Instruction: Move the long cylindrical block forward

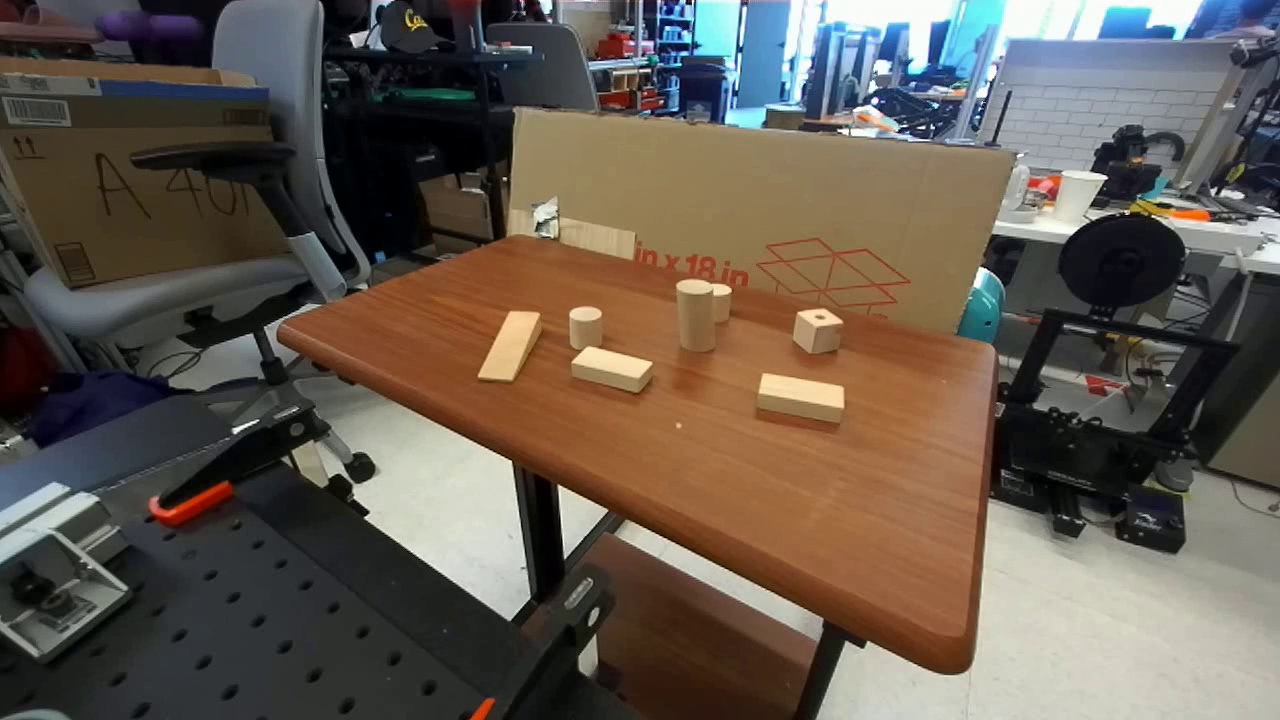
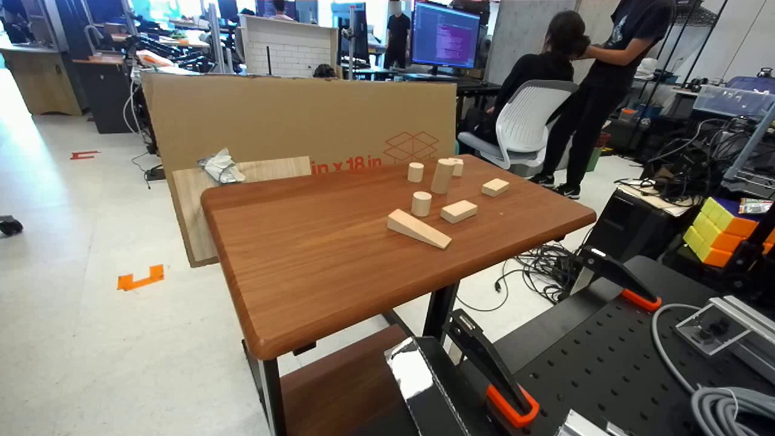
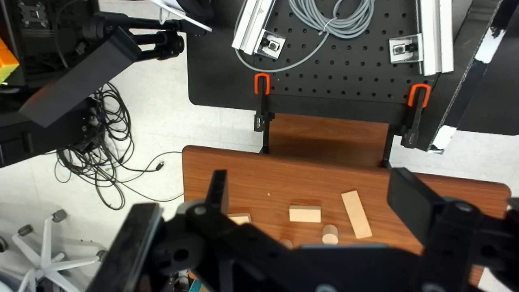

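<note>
The long cylindrical block is light-tan wood and stands upright on the brown table among other wooden pieces. The long cylindrical block (image 1: 696, 318) shows in an exterior view; the long cylindrical block (image 2: 442, 177) also shows in an exterior view. In the wrist view a small part of what looks like the long cylindrical block (image 3: 286, 243) shows just above the gripper body, the rest hidden by it. My gripper (image 3: 311, 186) shows only in the wrist view. Its fingers are wide apart with nothing between them, high above the table and apart from the blocks.
On the table (image 1: 780, 520) a short cylinder (image 1: 720, 302) stands close behind the long one, a cube (image 1: 818, 331) beside. Another short cylinder (image 1: 586, 327), a wedge (image 1: 511, 346) and flat blocks (image 1: 612, 369) (image 1: 800, 398) lie nearer. A cardboard sheet (image 1: 760, 190) stands behind the table.
</note>
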`<state>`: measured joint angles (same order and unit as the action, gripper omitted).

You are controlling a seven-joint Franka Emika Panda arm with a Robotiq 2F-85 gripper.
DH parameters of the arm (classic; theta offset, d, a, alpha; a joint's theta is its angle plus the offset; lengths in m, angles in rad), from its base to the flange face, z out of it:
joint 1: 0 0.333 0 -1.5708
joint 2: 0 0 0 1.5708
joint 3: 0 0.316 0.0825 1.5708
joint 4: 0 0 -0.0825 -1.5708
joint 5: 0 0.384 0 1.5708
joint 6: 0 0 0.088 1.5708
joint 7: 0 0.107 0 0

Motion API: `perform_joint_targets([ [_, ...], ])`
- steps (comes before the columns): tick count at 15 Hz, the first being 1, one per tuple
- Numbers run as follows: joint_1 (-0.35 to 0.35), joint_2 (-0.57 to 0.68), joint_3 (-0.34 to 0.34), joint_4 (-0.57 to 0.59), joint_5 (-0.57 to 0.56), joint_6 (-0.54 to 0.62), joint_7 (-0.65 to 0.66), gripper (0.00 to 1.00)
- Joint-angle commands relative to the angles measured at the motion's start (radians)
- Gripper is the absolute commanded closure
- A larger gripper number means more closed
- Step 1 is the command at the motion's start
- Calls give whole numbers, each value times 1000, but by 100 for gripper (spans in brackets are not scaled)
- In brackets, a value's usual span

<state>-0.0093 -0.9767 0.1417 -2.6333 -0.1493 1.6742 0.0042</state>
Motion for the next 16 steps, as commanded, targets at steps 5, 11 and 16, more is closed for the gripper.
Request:
perform_joint_targets([
  [5,-2,119,-88,-69,-7,233,21,0],
  [11,-16,358,-219,-106,9,615,-82,0],
  [16,-12,602,-293,-72,33,878,-195,0],
])
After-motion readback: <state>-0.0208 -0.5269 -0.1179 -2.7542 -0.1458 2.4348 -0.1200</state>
